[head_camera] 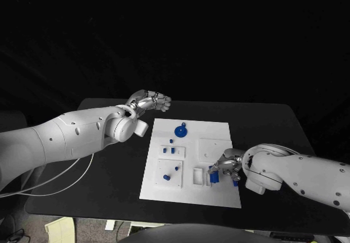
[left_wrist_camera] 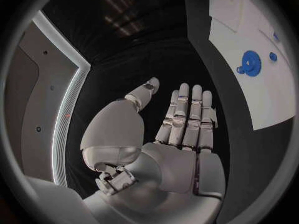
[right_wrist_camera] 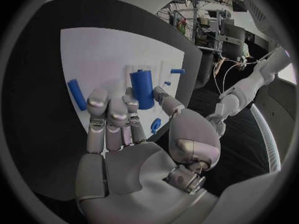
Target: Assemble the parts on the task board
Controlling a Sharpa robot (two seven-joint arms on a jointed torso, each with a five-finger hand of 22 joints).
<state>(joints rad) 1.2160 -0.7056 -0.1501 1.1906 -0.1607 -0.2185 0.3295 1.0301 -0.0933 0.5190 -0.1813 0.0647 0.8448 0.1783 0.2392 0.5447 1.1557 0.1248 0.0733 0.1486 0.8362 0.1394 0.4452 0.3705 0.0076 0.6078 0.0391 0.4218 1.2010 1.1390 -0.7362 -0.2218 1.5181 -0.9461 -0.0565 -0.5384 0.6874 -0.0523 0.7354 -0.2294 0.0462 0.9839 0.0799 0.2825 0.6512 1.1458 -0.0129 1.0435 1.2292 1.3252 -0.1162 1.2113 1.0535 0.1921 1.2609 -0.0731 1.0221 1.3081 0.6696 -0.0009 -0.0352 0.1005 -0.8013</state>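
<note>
Task board [head_camera: 191, 162] is being spanned by both arms on the table [head_camera: 109, 177]: a blue cylinder part [right_wrist_camera: 142, 88] is being pinched at the right hand [head_camera: 226, 168]; the left hand [head_camera: 149, 102], fingers spread and holding nothing, is being held beyond the board's far corner.

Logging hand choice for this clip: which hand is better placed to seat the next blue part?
Probably right. The right hand is over the task board beside a blue cylinder; the left hand is off the board, fingers spread, holding nothing.
</note>
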